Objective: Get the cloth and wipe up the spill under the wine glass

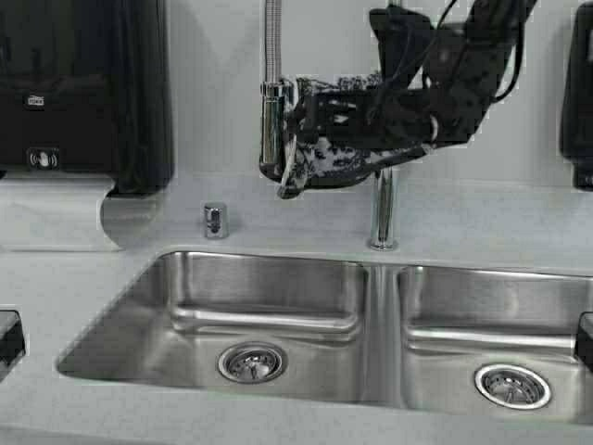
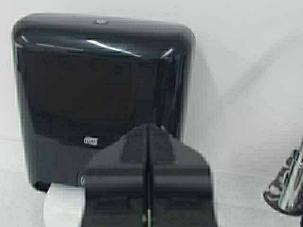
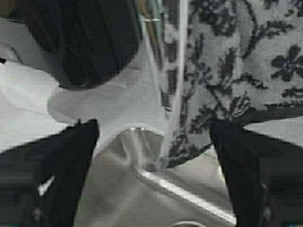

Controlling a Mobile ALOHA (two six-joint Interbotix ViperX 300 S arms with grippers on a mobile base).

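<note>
Reaching toward the faucet (image 1: 271, 102), your right claw (image 3: 154, 156) is spreading wide open, its two dark fingers (image 3: 57, 165) flanking the cloth (image 3: 236, 71) without touching it. You are working the fetch step: the cloth is hanging draped over the faucet above the sink (image 1: 278, 320), and the right claw is lining up on its lower edge. Next, you should be closing on a good fold of fabric and lifting it clear of the spout, since limp cloth may snag. Your left claw (image 2: 148, 142) is sitting shut, facing the black towel dispenser (image 2: 94, 85) on the wall. Both sink basins are showing only their drains, and the wine glass is not appearing in any view.
</note>
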